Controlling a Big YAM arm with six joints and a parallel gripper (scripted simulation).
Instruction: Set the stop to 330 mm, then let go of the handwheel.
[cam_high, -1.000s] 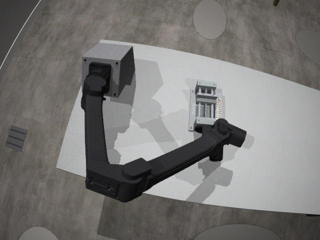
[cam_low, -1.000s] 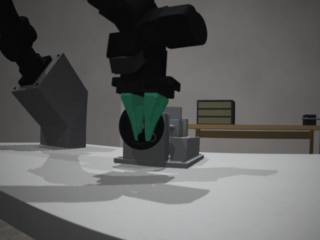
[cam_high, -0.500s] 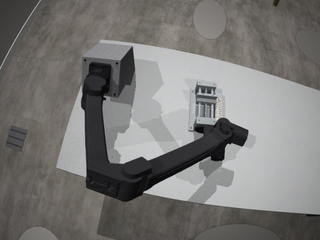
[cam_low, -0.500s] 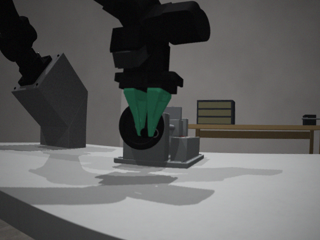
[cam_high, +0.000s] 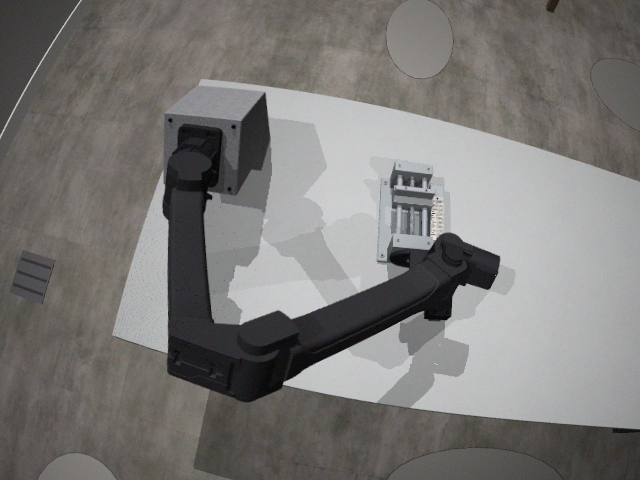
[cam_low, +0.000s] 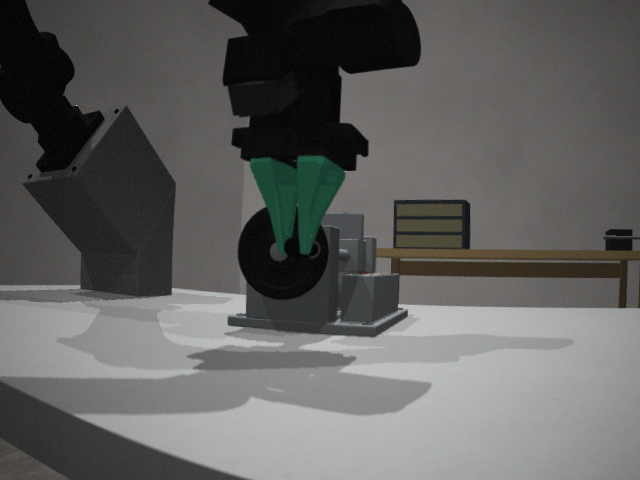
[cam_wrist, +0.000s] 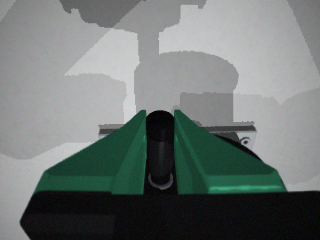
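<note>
Stop: one crosspiece (cam_high: 413, 198) on the rods, behind the wheel (cam_low: 268, 276); reading illegible, so 330 mm is unconfirmed.
Wheel: at the fixture's near end, knob (cam_low: 293, 246) (cam_wrist: 160, 127) beside its hub.
Jaws: gripper (cam_low: 295, 252) (cam_wrist: 160, 119) pinches the knob.
Left: probably more turning; release certainly.

Smooth green plastic-looking fingers (cam_low: 312, 206), a dark matt handwheel (cam_low: 258, 273), bright metal rods (cam_high: 424, 222) and a distant wooden bench (cam_low: 506, 254)

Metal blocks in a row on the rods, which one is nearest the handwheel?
The end block directly behind the handwheel; the other two sit farther away.
</note>
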